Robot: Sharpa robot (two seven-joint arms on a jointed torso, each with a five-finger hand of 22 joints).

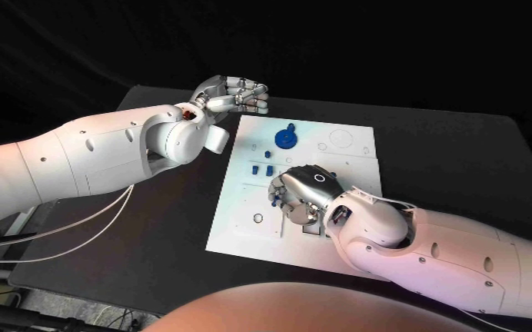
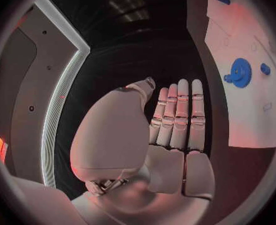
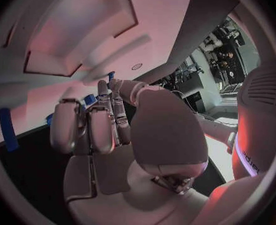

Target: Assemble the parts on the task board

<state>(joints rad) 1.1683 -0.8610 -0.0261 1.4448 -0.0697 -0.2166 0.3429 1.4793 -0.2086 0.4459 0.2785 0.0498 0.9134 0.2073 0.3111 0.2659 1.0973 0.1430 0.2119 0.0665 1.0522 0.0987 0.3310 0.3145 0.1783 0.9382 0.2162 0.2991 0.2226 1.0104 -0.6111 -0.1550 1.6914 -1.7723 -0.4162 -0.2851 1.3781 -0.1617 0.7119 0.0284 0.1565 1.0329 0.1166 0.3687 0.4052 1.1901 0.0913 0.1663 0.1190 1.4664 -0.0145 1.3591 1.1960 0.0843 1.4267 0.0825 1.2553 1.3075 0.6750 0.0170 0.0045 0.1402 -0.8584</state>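
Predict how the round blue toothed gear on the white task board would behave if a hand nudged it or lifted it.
The round blue toothed gear looks like moulded plastic, so probably stiff and light. It lies flat on the white task board, so a nudge would more likely slide it than roll it. Its toothed rim should give fingers some purchase.

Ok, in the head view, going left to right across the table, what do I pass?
Left hand off the board's far left corner → task board bare left edge → blue gear-like part → right hand over the board's middle.
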